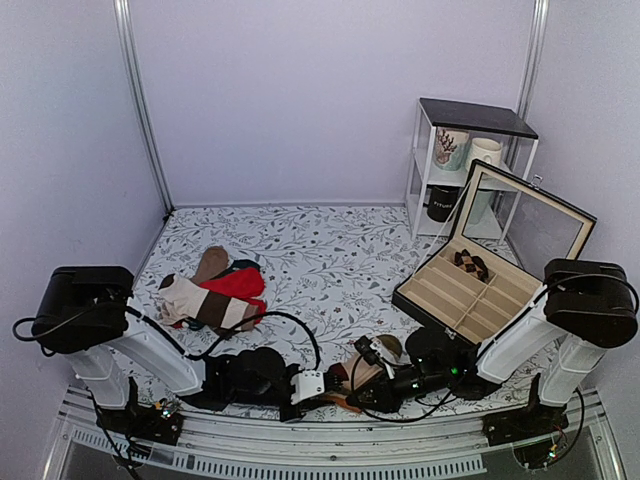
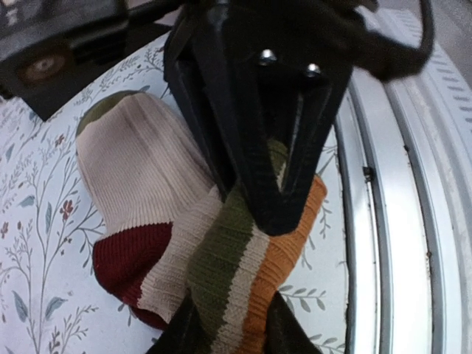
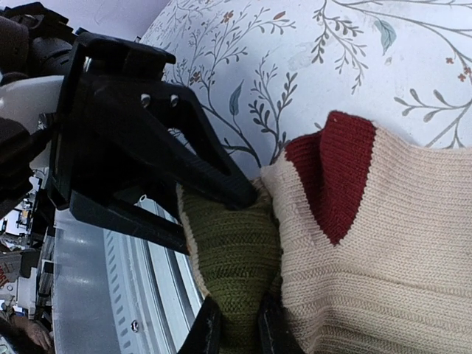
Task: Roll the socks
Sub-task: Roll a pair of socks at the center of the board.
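My left gripper [image 2: 230, 318] is closed partway on the socks [image 2: 140, 177]. Its two fingers press the striped leg from either side, and the olive, cream and orange bands bunch narrow between them. My right gripper [image 3: 240, 318] is almost fully shut and pinches the same bunched leg from the opposite side. Its fingers meet on the olive band just beside my left ones, so both of my hands hold one wad of fabric. The socks lie at the near edge of the table [image 1: 330, 250], between my two bases and just beside the metal rail [image 2: 383, 221]. The tan foot is spread flat on the flowered cloth, and a dark red heel patch shows where it turns into the leg. I cannot tell from here how the two socks are layered inside the bunch. Well away to my left lie a bright red sock [image 1: 243, 283] and a cream sock with brown bands [image 1: 205, 305], apart from my grippers. On my right an open compartment box [image 1: 470, 295] stands in front of a small shelf [image 1: 470, 115].
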